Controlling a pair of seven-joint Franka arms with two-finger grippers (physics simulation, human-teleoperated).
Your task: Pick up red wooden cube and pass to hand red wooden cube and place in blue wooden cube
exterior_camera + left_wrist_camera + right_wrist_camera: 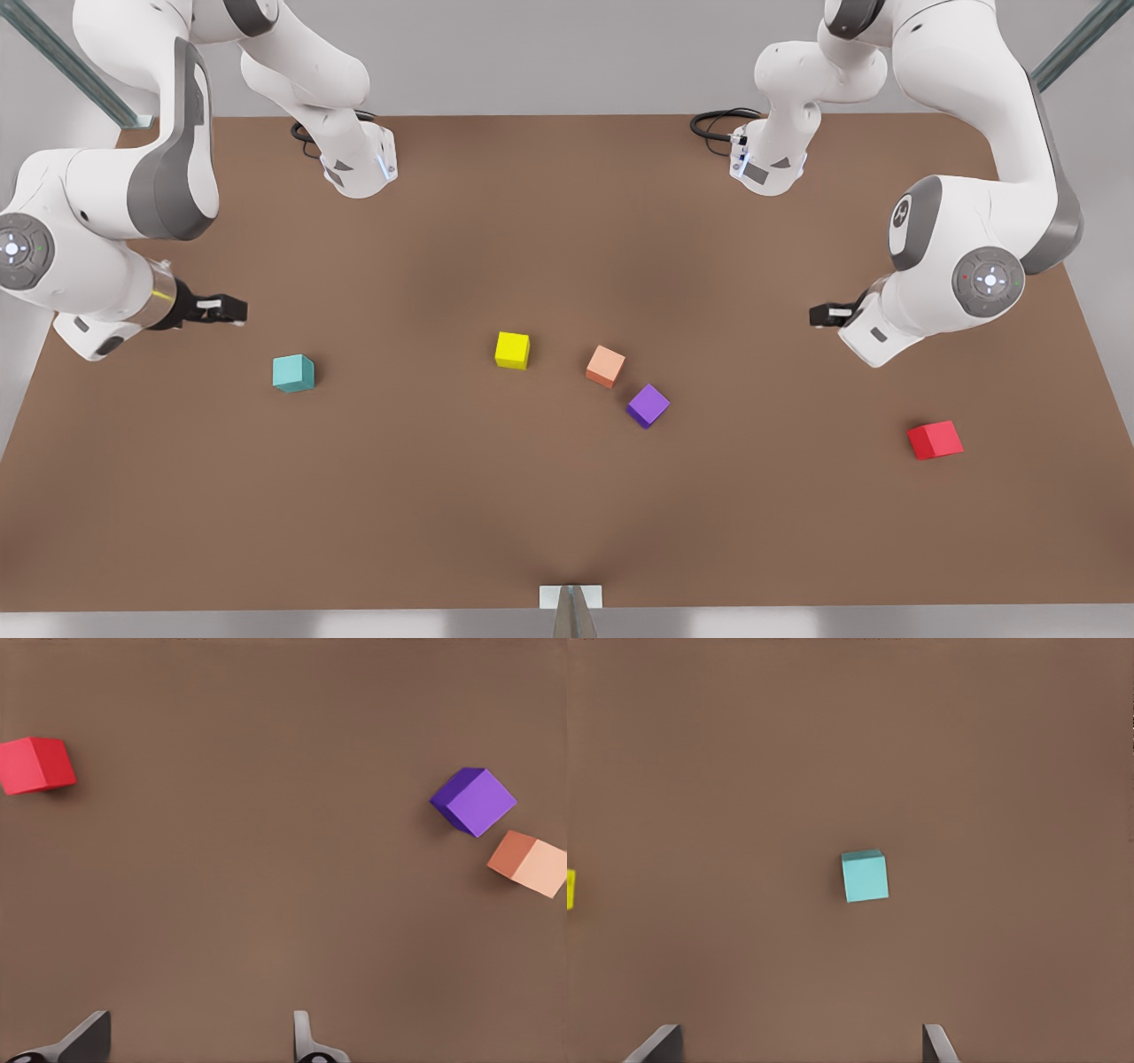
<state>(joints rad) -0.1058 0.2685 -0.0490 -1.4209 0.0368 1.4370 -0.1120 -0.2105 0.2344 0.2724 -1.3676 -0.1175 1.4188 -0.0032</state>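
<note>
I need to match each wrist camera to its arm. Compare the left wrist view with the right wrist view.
Left wrist view alone: the red wooden cube, the purple cube, the salmon-orange cube, beyond the open left gripper. Right wrist view alone: the blue wooden cube, a sliver of the yellow cube, beyond the open right gripper. Both: the brown table.

Brown table [567, 496]; teal blue wooden cube [293, 373] left, yellow cube [512, 350], salmon cube [605, 366], purple cube [648, 406] centre, red wooden cube [935, 439] right
</note>
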